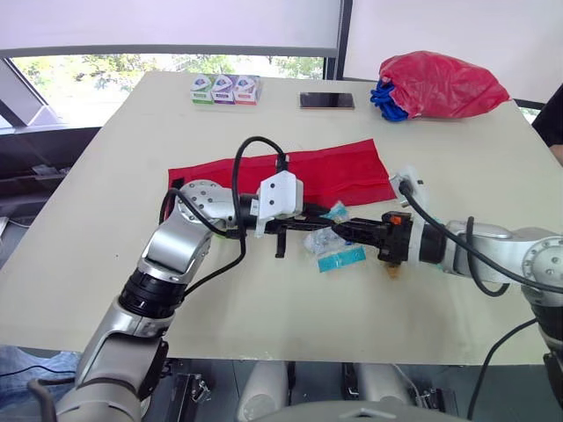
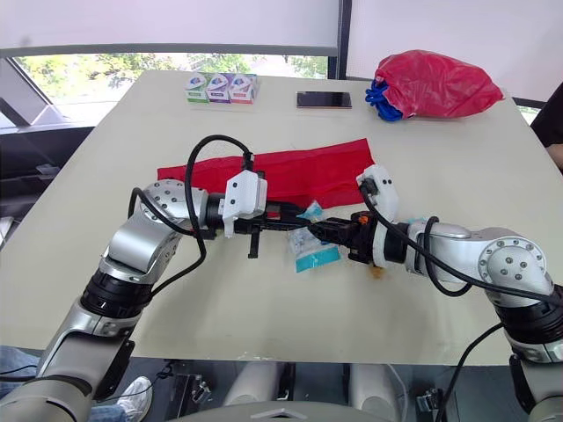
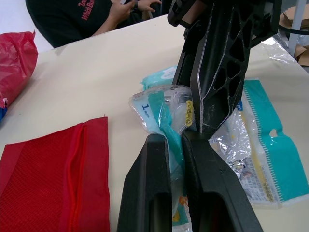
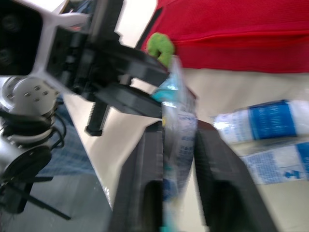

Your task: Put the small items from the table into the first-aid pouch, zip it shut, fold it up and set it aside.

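On the table [image 1: 106, 264], the red pouch [image 1: 299, 171] lies flat and unfolded; you cannot tell from here whether its zip is open. Just in front of the pouch's near edge, your left gripper [image 3: 175, 137] and right gripper [image 4: 177, 126] meet tip to tip, each with its fingers drawn narrow on the same clear packet [image 3: 159, 104], which is bunched between them. A flat teal packet [image 1: 341, 258] lies just past them, on the side away from the pouch. Expect the clear packet to be light, limp, slick film that sags and may tear if your arms pull apart. Pinch its sealed edge, with one gripper only.
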{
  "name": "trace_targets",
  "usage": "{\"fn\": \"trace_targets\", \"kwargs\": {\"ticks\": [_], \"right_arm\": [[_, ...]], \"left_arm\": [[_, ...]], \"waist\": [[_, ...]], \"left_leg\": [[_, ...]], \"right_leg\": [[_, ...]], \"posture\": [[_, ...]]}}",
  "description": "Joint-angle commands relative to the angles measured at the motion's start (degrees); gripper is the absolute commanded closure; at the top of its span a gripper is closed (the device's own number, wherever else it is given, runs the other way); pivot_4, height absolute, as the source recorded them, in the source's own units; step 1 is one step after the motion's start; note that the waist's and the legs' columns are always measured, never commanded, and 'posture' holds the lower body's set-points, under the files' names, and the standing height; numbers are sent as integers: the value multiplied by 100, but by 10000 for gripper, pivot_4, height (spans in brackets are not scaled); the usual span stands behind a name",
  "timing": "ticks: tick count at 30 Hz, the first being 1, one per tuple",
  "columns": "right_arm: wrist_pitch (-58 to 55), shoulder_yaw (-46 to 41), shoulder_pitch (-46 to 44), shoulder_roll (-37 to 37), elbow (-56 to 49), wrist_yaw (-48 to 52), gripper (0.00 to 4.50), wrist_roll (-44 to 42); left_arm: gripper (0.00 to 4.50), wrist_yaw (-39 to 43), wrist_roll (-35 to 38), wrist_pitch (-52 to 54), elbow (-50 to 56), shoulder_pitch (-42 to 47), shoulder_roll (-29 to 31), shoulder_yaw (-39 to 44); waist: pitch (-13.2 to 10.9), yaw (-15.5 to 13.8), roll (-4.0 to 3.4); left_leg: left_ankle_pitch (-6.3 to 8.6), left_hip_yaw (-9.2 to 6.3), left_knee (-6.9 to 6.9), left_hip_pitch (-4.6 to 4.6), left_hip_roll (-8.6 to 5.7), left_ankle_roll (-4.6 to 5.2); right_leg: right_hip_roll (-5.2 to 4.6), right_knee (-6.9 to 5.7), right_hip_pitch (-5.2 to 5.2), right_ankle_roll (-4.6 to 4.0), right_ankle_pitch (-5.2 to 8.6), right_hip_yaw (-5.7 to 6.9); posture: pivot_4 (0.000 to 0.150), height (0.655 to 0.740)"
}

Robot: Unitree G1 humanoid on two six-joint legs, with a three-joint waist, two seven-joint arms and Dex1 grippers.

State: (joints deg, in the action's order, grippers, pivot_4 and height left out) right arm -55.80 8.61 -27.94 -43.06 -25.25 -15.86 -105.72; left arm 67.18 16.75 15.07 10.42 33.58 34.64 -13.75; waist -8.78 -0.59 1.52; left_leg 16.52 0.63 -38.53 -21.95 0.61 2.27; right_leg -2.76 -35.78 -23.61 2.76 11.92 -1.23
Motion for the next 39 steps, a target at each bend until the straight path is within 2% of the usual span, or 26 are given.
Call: {"fn": "trace_targets", "kwargs": {"ticks": [1,10,12,14,15,21,26,32,39], "right_arm": [[-6,-128,-15,-91,-126,101,43831,33],[-12,-143,92,-94,-118,248,43837,216],[21,-155,126,-50,-113,272,43837,224],[44,-185,176,-36,-126,307,43837,229],[58,-205,209,-36,-143,316,43837,221],[134,-424,569,-138,-256,411,43837,230],[231,-715,1014,-224,-393,512,43837,290],[355,-968,1378,-259,-565,580,43837,388],[401,-924,1374,-178,-624,651,43837,558]], "left_arm": [[45000,-2,9,-72,57,56,29,105],[45000,0,247,273,127,-73,124,252],[35964,-122,432,517,149,-100,115,423],[29981,-295,583,671,168,-160,104,659],[25376,-318,669,768,204,-211,142,762],[245,-429,906,1149,207,-774,689,1502],[245,-793,594,976,-273,-1207,1101,2051],[245,-1496,139,635,-950,-1659,1299,2652],[245,-2207,-429,-102,-2200,-1521,1286,2771]], "waist": [[0,0,0],[0,0,0],[0,2,0],[0,13,0],[0,18,-1],[-1,99,0],[-2,115,0],[-3,117,2],[-4,106,5]], "left_leg": [[0,0,0,0,0,0],[0,-1,0,0,0,0],[0,-1,0,0,0,0],[0,-2,0,0,1,0],[0,-4,0,0,2,0],[0,-6,2,-1,3,0],[0,-7,2,0,3,0],[0,-5,3,1,6,0],[0,-5,3,0,7,0]], "right_leg": [[0,0,0,0,0,0],[0,0,0,0,0,0],[0,0,0,0,0,0],[0,0,-1,0,0,1],[0,0,-1,0,0,3],[0,1,-1,1,1,5],[-1,1,-1,1,1,6],[-5,1,-1,0,2,7],[-12,1,-2,-1,1,13]], "posture": [[1500,7400],[1500,7400],[1500,7400],[1500,7400],[1500,7400],[1500,7400],[1500,7400],[1500,7400],[1500,7400]]}}
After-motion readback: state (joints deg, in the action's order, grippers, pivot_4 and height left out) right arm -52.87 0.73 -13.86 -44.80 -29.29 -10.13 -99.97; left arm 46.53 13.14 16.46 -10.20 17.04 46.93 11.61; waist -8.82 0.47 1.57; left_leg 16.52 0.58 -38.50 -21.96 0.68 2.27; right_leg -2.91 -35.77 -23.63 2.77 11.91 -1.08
